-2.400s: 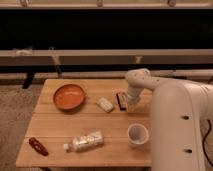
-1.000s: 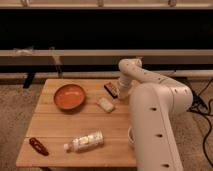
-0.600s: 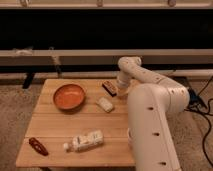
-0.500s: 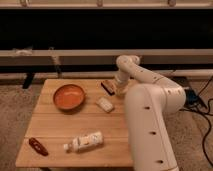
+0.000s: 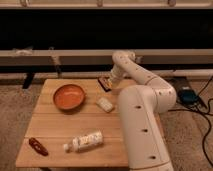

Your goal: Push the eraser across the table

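Observation:
The eraser (image 5: 104,83), a small dark block with a reddish-orange and white top, lies at the far edge of the light wooden slatted table (image 5: 50,125), right of the bowl. My gripper (image 5: 111,79) is at the end of the white arm (image 5: 135,70), which reaches over the table's far right side. The gripper sits right beside the eraser on its right and seems to touch it.
An orange bowl (image 5: 69,96) stands at the far left. A pale oblong pad (image 5: 105,104) lies mid-table. A small bottle (image 5: 84,141) lies on its side near the front. A dark red elongated object (image 5: 38,146) lies at the front left corner. My white body (image 5: 145,130) covers the table's right side.
The arm has swung left and toward the far edge. The eraser has slid with it from the middle right of the table to the far edge.

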